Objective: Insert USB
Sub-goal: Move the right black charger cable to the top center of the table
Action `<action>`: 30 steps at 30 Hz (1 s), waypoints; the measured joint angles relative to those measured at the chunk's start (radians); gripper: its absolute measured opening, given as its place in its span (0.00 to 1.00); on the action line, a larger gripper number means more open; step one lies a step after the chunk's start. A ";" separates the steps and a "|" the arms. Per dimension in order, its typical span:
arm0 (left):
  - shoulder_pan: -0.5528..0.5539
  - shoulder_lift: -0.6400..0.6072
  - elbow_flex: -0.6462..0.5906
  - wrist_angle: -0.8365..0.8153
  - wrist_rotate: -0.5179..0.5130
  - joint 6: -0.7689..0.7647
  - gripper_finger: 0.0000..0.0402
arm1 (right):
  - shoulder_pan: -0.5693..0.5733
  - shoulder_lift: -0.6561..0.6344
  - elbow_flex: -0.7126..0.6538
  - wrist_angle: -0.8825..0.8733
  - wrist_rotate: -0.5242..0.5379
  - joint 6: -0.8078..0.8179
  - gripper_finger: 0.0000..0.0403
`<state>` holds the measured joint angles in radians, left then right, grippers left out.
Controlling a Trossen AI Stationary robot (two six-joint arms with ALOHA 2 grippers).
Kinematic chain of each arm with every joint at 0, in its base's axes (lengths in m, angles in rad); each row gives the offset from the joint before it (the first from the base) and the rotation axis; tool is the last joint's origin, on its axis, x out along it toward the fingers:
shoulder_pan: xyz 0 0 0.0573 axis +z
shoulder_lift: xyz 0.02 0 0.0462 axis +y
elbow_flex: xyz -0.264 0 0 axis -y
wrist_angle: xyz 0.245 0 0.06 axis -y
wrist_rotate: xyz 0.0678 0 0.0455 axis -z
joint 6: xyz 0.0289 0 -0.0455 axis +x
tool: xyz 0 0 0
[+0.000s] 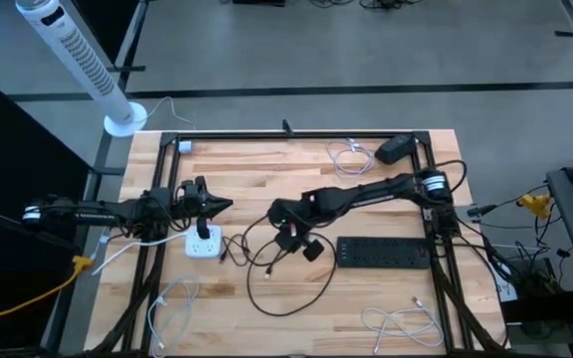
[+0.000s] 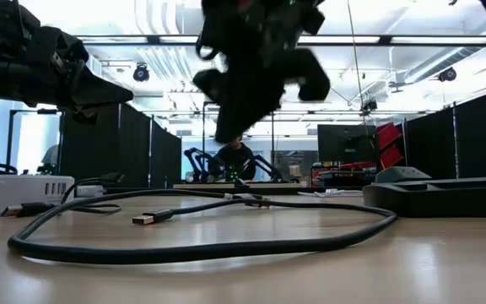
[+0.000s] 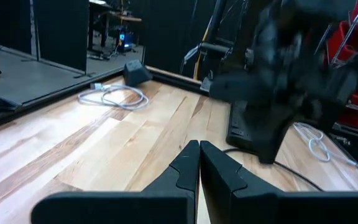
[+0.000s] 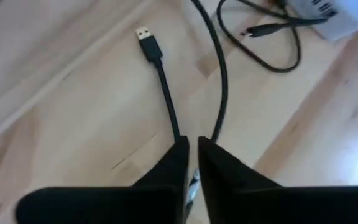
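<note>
A black cable [image 1: 296, 308] lies in a loose loop on the wooden table. Its free USB plug [image 4: 146, 37] rests flat on the wood, also low in the low view [image 2: 145, 219]. A white charger block [image 1: 204, 242] sits on the table at the left, with a thin dark lead beside it. My right gripper [image 4: 192, 146] hangs shut above the cable, clear of the table [image 2: 226, 131]. My left gripper [image 3: 199, 148] is shut and hovers level just above the far side of the white charger block [image 2: 19, 194].
A black power strip [image 1: 384, 252] lies to the right of the cable loop. White cables lie coiled near the far edge [image 1: 348, 156] and along the near edge [image 1: 401, 323]. A dark adapter [image 1: 396, 149] sits at the far right corner. A black frame rims the table.
</note>
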<state>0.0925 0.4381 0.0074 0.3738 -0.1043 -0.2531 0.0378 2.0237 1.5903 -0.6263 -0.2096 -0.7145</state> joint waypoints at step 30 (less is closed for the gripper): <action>0.000 0.038 0.000 -0.009 0.000 -0.009 0.00 | -0.042 0.041 0.002 -0.033 0.318 0.060 0.06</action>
<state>0.0925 0.4761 0.0074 0.3649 -0.1047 -0.2623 -0.0043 2.0649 1.5927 -0.6595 0.1087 -0.6549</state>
